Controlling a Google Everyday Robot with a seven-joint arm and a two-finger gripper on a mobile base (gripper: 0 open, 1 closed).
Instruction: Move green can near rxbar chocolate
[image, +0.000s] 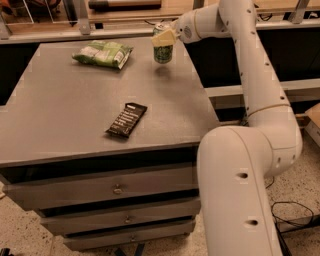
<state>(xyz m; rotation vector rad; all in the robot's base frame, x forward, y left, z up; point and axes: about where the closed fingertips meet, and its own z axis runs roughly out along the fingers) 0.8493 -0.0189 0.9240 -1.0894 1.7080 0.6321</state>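
Observation:
The green can (163, 51) is at the far right of the grey table (60, 110), held just above the surface with its shadow under it. My gripper (164, 36) reaches in from the right and is shut on the can's upper part, its pale fingers (161, 38) covering the top half. The rxbar chocolate (126, 119), a flat dark bar with white text, lies near the table's front middle, well in front of and slightly left of the can.
A green-and-white snack bag (103, 53) lies at the back of the table, left of the can. The table has drawers (117, 189) below. My white arm and base (240, 190) stand at the table's right side. Cables (295, 215) lie on the floor.

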